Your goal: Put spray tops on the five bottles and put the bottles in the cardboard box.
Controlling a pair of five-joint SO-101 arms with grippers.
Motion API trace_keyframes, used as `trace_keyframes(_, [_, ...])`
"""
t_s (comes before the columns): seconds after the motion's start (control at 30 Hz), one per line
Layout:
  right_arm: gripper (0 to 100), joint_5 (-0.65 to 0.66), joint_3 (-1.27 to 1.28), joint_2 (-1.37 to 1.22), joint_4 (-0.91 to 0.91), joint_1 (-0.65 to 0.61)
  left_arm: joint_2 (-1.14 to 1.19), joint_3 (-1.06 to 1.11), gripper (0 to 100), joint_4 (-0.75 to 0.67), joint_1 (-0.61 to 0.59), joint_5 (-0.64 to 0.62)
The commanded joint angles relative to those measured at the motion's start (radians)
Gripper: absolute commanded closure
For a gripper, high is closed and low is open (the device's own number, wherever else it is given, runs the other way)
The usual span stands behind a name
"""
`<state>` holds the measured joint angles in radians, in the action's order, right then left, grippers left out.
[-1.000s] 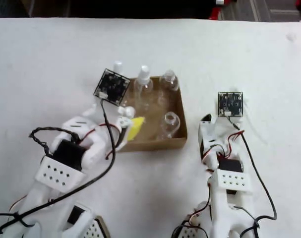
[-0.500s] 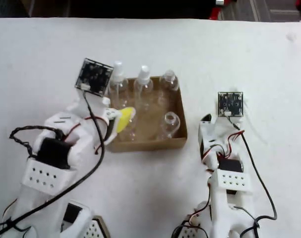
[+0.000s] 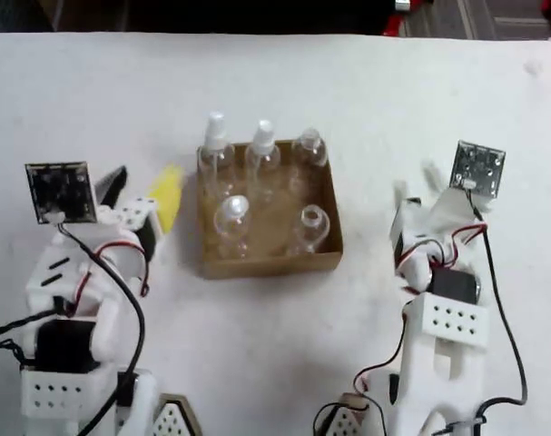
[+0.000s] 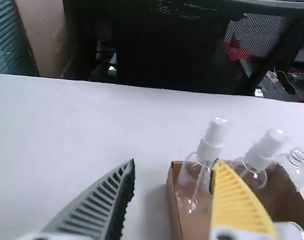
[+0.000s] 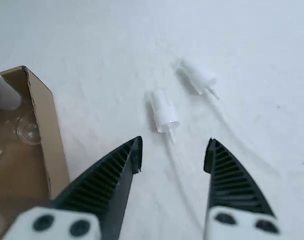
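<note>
left end effector (image 4: 173,167): open, empty, over the table (image 3: 93,100) just left of the cardboard box (image 3: 270,265)
right end effector (image 5: 174,145): open, empty, right of the box
bottles (image 3: 309,150): five upright in the box, two at the back with spray tops fitted
loose spray tops (image 5: 162,112): two lying on the table, just ahead of the right end effector
</note>
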<state>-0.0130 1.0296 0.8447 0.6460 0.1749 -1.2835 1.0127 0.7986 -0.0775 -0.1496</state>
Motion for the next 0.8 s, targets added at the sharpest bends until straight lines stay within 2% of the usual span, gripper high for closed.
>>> trace_keyframes(0.0, [81.5, -0.009, -0.115, -0.001, 0.059, 0.015, -0.028, 0.084, 81, -0.149, -0.105, -0.094])
trace_keyframes(0.1, [81.5, -0.009, -0.170, -0.001, 0.113, 0.015, -0.076, 0.135, 93, -0.189, -0.188, -0.232])
trace_keyframes(0.17, [81.5, -0.008, -0.213, -0.001, 0.150, 0.015, -0.131, 0.161, 98, -0.209, -0.219, -0.227])
trace_keyframes(0.33, [81.5, 0.068, -0.370, -0.030, 0.259, 0.015, -0.331, 0.269, 98, -0.218, -0.219, -0.195])
trace_keyframes(0.5, [81.5, 0.091, -0.601, -0.228, 0.401, 0.015, -0.568, 0.387, 97, -0.221, -0.180, -0.189])
trace_keyframes(0.77, [81.5, 0.100, -0.987, -0.591, 0.605, 0.015, -0.527, 0.396, 97, -0.253, -0.177, -0.189])
